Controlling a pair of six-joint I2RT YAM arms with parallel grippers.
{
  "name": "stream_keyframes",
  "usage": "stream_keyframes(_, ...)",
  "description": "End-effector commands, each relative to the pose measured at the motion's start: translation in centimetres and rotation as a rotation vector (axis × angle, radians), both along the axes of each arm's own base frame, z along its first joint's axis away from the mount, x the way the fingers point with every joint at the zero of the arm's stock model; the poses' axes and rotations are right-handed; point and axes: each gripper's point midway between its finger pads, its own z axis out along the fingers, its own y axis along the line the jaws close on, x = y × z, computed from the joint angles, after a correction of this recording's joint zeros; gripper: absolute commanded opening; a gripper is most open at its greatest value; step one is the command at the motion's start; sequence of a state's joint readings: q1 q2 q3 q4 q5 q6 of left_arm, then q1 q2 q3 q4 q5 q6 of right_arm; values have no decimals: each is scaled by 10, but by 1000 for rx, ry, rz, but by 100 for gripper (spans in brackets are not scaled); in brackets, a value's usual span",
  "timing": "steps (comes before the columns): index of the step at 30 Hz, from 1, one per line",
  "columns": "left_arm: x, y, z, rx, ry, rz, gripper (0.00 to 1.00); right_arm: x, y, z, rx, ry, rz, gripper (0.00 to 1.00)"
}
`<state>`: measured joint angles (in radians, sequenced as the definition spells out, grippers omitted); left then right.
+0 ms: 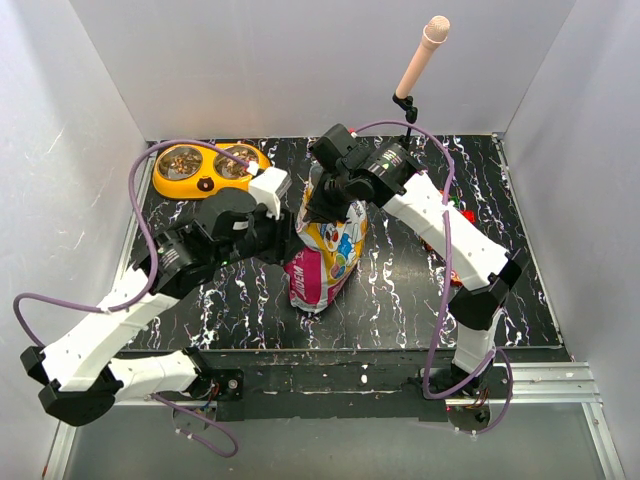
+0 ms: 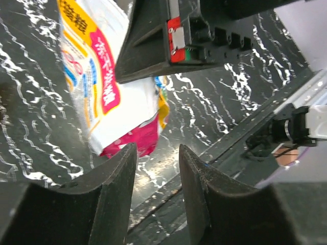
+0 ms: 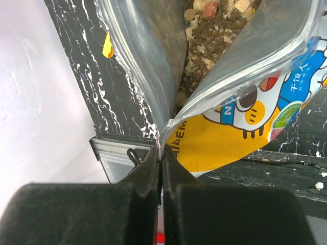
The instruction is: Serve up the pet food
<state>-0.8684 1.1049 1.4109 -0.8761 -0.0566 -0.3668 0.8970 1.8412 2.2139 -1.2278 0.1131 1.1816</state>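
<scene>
— So, where is the pet food [image 3: 214, 30]?
— It is loose brown kibble inside the printed bag [image 1: 325, 255], upright on the desk [image 1: 400, 290]. Its open rim is pinched by the right tool [image 3: 161, 166]; the left tool [image 2: 157, 158] gapes empty alongside.
— Handling?
— Probably soft, slippery film, bottom-heavy; grip the lower body for tipping.

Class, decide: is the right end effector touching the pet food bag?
Touching: right wrist view shows the right end effector pinching the bag at its edge.
</scene>
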Motion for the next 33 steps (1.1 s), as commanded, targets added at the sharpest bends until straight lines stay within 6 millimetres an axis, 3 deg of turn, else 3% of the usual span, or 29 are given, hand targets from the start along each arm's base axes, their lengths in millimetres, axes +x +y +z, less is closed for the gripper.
stream_keyframes(1,8,19,18,33,-161,14,38,12,7,84,261,-160,-60,1)
stream_keyframes(5,8,-3,10,30,-150,-76,49,6,8,84,277,-132,-62,1)
stream_keyframes(8,13,-9,3,55,-139,-86,50,6,9,85,289,-122,-65,1)
stream_keyframes(10,19,-8,-1,79,-152,-68,40,4,7,85,286,-114,-66,1)
stream_keyframes(20,40,-21,0,54,-213,-29,19,-7,2,77,294,-59,-87,1)
stream_keyframes(22,42,-20,-4,58,-218,-16,10,-9,5,78,317,-51,-78,2)
stream_keyframes(24,43,-20,-5,53,-221,-14,0,-10,5,79,331,-42,-76,8)
stream_keyframes(27,41,-20,-6,34,-222,-16,0,-6,-5,85,318,-95,-64,20)
stream_keyframes(28,39,-20,-5,24,-222,-19,0,-1,-10,89,311,-126,-58,30)
stream_keyframes(29,38,-21,-5,14,-221,-24,0,0,-15,93,297,-168,-27,50)
stream_keyframes(33,30,-21,-3,-37,-206,-28,0,9,-54,89,215,-257,35,72)
